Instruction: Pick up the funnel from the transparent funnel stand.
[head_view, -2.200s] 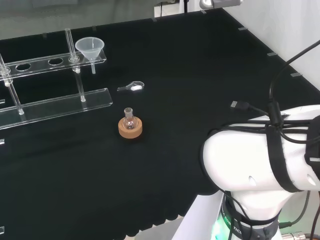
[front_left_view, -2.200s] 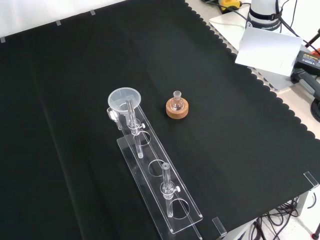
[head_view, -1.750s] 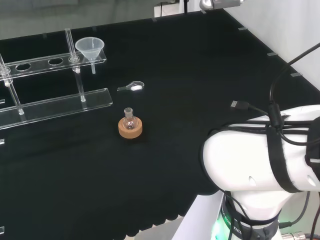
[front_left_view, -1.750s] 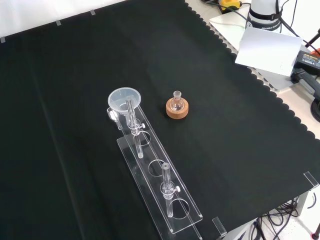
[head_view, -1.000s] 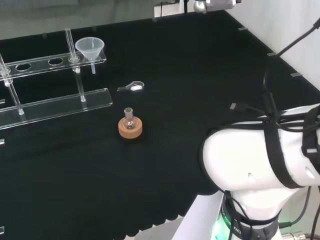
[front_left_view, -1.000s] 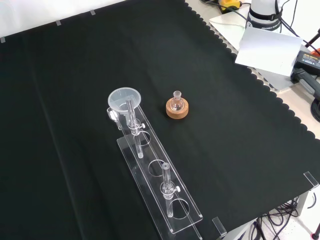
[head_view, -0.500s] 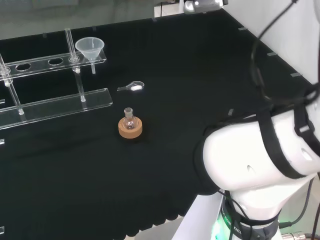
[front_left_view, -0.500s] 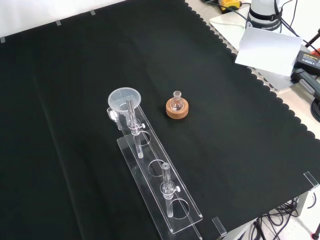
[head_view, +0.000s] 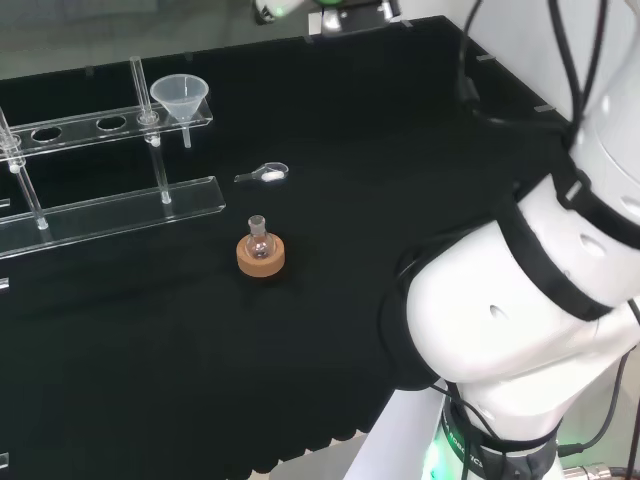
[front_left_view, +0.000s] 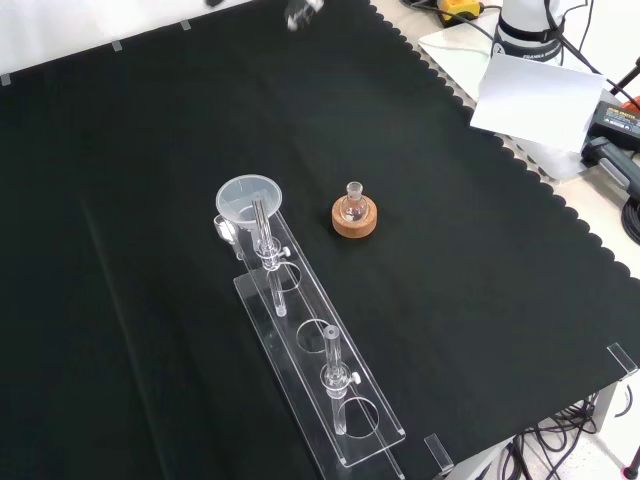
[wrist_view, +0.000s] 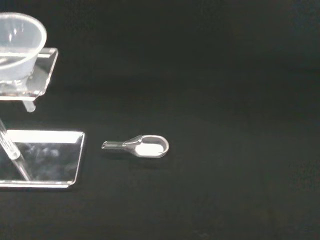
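The clear funnel (head_view: 180, 97) sits in the end hole of the transparent stand's upper shelf (head_view: 100, 125), at the far left of the head view. In the front view the funnel (front_left_view: 248, 200) tops the far end of the stand (front_left_view: 320, 390), which runs toward the near edge. A blurred part of the hand (front_left_view: 300, 12) shows at the top edge of the front view, high above the cloth and far from the funnel. The wrist view has the funnel (wrist_view: 17, 47) on the shelf's end, with the stand's base plate (wrist_view: 42, 155) below it.
A small round flask on a cork ring (head_view: 260, 252) stands near the stand, right of the funnel in the front view (front_left_view: 354, 213). A little glass scoop (head_view: 265, 173) with white powder lies on the cloth (wrist_view: 142, 146). The arm's white links (head_view: 520, 310) rise at the right.
The arm has reached down and out over the bench: its links loom larger in the head view, and a blurred part of the hand has entered the front view's top. The ware has not moved.
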